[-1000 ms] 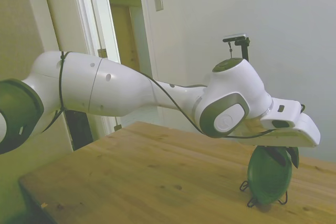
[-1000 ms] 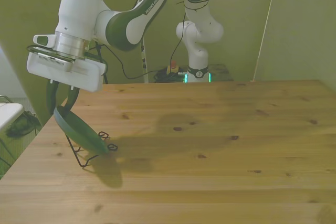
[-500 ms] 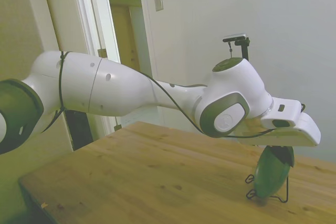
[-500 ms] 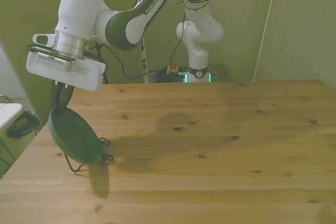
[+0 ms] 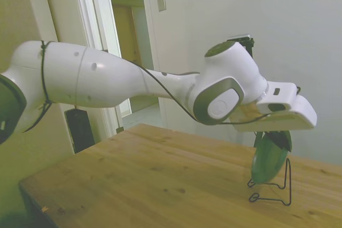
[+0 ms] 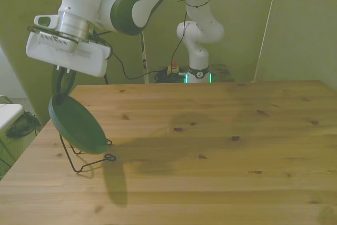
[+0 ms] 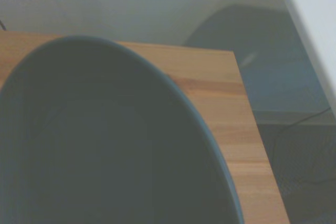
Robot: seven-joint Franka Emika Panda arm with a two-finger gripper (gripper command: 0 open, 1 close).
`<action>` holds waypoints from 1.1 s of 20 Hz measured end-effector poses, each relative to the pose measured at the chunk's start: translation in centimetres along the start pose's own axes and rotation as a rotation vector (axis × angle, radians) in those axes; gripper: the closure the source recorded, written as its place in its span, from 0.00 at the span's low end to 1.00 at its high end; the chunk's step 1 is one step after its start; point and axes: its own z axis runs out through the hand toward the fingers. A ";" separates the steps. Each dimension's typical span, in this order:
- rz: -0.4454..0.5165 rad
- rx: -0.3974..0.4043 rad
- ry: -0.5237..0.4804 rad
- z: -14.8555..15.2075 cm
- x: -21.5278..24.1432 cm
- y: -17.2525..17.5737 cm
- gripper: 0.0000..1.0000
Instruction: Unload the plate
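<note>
grip: gripper (image 6: 61, 85) pinches the plate (image 6: 77, 125) by its 12 o'clock rim | place: plate hangs tilted, lower edge still within the wire stand (image 6: 84, 156) near the table (image 6: 221, 146) edge | risk: thin rim hold may let it swing or slip; low carry could snag the stand's upright

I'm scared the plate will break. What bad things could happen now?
The gripper holds the green plate only by its top rim, and the plate hangs tilted above the table. It might slip out and drop onto the wood.

The plate's lower edge looks close to the black wire stand. If the arm moves sideways too soon, the plate could catch the stand and drag or tip it.

The plate also hangs near the table's edge, so a fall could send it off the side.
</note>
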 end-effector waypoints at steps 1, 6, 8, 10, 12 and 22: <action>0.007 0.018 -0.021 -1.3 -0.3 -0.5 1.00; 0.092 0.184 -0.208 -7.6 -3.7 -5.3 1.00; 0.118 0.252 -0.298 -8.1 -5.3 -6.6 1.00; 0.129 0.315 -0.396 -7.1 -7.0 -7.0 1.00; 0.125 0.358 -0.500 -4.8 -8.9 -6.5 1.00; 0.100 0.255 -0.674 9.3 -15.0 -1.7 1.00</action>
